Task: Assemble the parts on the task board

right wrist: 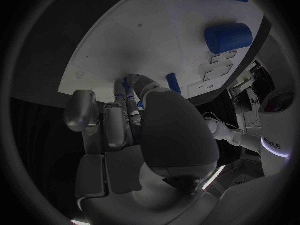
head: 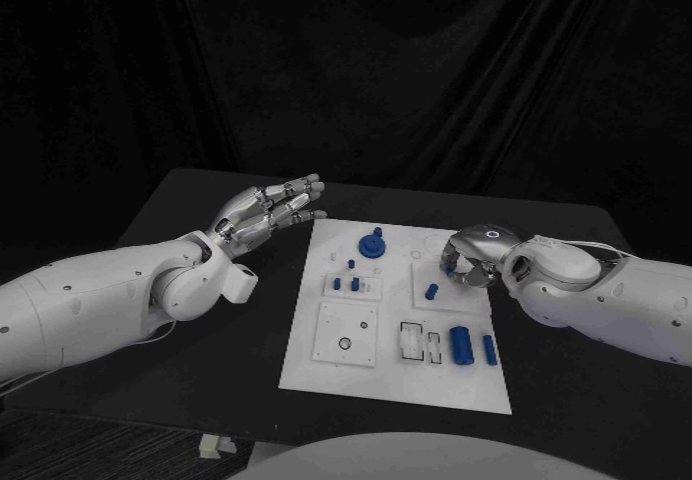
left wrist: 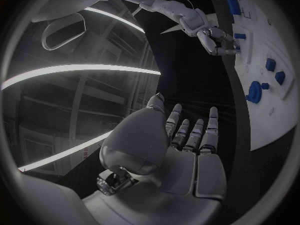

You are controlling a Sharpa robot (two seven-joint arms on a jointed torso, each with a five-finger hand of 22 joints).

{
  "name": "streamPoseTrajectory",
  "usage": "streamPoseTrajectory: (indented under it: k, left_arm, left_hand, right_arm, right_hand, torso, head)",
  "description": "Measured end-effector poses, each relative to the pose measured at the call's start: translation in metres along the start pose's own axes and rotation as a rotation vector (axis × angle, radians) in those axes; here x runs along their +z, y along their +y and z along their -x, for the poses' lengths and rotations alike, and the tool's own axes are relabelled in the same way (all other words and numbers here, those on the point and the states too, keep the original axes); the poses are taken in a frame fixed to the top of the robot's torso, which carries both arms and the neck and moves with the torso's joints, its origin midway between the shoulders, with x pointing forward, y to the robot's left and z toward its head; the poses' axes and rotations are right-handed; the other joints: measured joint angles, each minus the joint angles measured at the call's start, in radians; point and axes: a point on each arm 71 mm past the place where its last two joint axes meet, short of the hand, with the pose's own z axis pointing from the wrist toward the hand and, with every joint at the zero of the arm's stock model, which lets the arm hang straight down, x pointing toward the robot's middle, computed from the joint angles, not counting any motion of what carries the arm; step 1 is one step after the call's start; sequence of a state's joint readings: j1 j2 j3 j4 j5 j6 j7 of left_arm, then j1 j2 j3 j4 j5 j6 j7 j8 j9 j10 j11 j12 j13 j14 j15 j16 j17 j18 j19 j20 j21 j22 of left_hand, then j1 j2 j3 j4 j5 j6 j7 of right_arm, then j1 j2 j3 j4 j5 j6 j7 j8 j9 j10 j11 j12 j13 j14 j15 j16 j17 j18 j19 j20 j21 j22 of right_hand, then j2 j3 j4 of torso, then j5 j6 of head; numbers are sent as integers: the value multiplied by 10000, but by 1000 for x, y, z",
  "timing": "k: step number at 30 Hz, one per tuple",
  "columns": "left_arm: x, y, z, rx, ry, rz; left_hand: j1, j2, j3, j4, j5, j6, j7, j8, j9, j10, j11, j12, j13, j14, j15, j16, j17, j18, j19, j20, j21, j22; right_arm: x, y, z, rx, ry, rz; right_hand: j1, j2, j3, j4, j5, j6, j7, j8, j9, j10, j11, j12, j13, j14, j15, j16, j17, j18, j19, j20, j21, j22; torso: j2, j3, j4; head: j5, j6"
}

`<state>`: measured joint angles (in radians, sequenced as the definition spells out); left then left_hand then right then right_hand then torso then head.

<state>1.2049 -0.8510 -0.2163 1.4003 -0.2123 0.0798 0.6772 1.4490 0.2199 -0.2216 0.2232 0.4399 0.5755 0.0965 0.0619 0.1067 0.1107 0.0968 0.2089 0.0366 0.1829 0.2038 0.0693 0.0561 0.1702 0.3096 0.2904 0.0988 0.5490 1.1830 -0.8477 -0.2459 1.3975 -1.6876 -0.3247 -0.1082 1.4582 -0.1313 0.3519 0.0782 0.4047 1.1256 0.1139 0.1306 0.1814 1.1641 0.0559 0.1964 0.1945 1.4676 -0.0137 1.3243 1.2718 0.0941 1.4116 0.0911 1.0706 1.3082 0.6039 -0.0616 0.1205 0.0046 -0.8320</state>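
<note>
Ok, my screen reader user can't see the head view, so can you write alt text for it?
A white task board lies on a black table, with small blue parts on it. The right hand is curled down over the board's right side beside a small blue peg, gripping another small blue part. The left hand hovers open past the board's left edge.

Dim scene overall; black table (head: 216, 215) & backdrop swallow detail. Task board (head: 397, 380) is brightest spot, lit from above, soft shadow under right hand (head: 473, 255). Wrist views: heavy fisheye bend, dark rims. Bright light strips glare behind left hand (left wrist: 181, 150).
</note>
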Motion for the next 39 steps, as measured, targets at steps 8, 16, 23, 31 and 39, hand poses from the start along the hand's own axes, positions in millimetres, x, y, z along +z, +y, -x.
streamPoseTrajectory:
  k: [8, 16, 23, 31, 39]
  left_arm:
    - [0, 1, 0, -2, -4, 10]
    - [2, 1, -1, -10, 22, 7]
    - [3, 2, -2, -27, 55, 1]
    - [4, 2, -3, -48, 92, -3]
    - [5, 3, -4, -71, 126, 27]
  left_hand:
    - [24, -24, -28, -27, 66, 72, 1, 39, 13, 35, 36, 37, 9, 36, 36, 0, -1, -1, 25, 25, 0, -23]
    - [64, 16, 1, -55, 96, 125, 54, 39, 28, 71, 71, 111, 18, 36, 36, 39, -1, -2, 61, -11, 0, -41]
    - [123, 76, 70, -125, 144, 269, 124, 92, 56, 168, 168, 187, 31, 196, 71, 146, 12, -1, 103, 18, 37, -101]
    - [123, 75, 111, -165, 189, 344, 129, 95, 56, 218, 218, 187, 31, 464, 108, 310, 66, -1, 186, 6, 37, -152]
    - [169, 121, 140, -194, 189, 342, 127, 95, 56, 249, 249, 225, 39, 464, 108, 310, 53, -25, 186, 6, 37, -172]
  right_arm:
    - [-4, -2, -1, 62, -350, 42]
    - [-11, -3, 9, 160, -932, 116]
    - [-18, 3, 32, 210, -1586, 356]
    - [-28, 23, 47, 420, -1905, 898]
    - [-31, 66, 51, 751, -1768, 1985]
  right_hand:
    - [42, 41, 11, -67, -77, 141, 3, 60, 52, 181, -39, -62, -59, -25, -25, 0, -1, 0, 0, 0, -20, 0]
    - [80, 78, 9, -69, -300, 180, -35, 60, 91, 283, -38, -138, -117, -25, -25, 0, -2, 0, 36, -35, 30, 0]
    - [80, 78, -46, -37, -378, 213, -69, 60, 92, 350, -75, -187, -148, -25, -25, 0, -20, 0, 35, -35, 70, 0]
    - [79, 77, -46, -38, -455, 213, -69, 59, 89, 350, -76, -229, -175, -25, -25, -40, -35, 0, 36, -35, 69, 0]
    - [79, 76, -46, -38, -461, 211, -69, 57, 74, 385, -40, -290, -212, 10, -60, -40, -52, 0, 9, -61, 68, 0]
  torso:
    - [-6, 2, 3]
    - [-12, -5, 18]
    - [-8, -7, 18]
    - [-6, -6, 18]
    - [1, 6, -1]
  head:
    - [-13, -17]
    - [-29, 12]
    - [27, -19]
    - [89, -90]
    - [142, -210]
